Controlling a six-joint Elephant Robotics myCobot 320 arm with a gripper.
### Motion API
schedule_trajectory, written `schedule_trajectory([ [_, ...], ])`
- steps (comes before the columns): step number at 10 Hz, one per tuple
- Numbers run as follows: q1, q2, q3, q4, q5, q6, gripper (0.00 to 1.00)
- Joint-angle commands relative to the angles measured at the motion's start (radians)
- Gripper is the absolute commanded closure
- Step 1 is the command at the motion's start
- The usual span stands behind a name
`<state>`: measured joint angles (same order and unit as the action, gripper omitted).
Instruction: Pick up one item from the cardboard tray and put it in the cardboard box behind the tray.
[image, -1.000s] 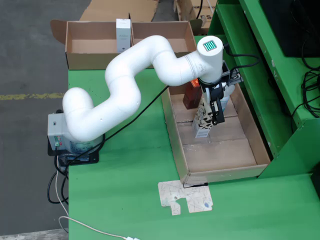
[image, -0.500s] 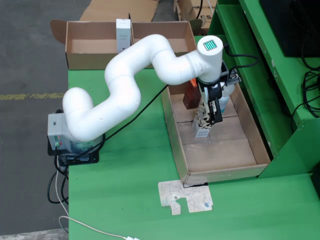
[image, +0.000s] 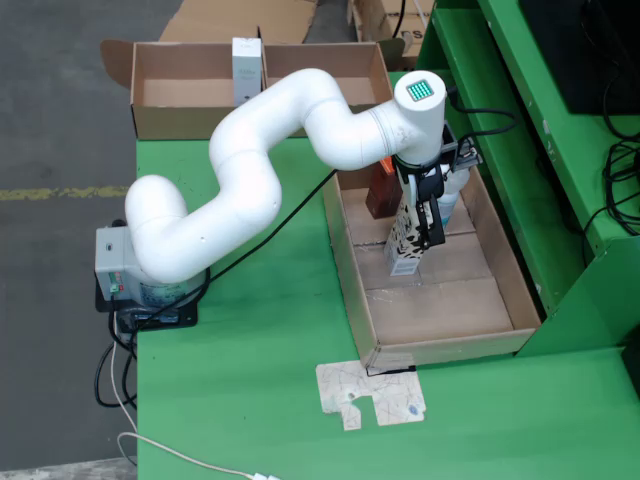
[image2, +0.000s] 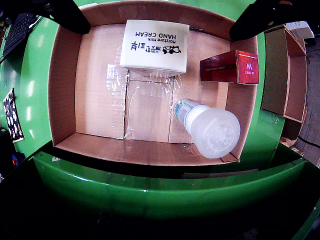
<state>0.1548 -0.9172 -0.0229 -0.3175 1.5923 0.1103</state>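
The claw (image: 419, 235) hangs above the cardboard tray (image: 352, 290) on the green bench (image: 260, 380), fingers spread wide and holding nothing. Beneath it stands the hand cream carton (image2: 155, 44), with a red box (image2: 229, 67) and bottle (image2: 207, 128) alongside.

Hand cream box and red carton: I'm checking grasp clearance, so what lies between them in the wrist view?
In the wrist view, only bare tray floor lies between the hand cream box and the red carton; they stand apart.
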Motion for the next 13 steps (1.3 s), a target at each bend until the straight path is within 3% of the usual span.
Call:
schedule_trajectory([
  [1,-0.014,0.011,0.023,0.044,0.004,-0.005,0.0],
  [13,-0.021,-0.026,0.023,0.109,-0.005,-0.01,0.0],
])
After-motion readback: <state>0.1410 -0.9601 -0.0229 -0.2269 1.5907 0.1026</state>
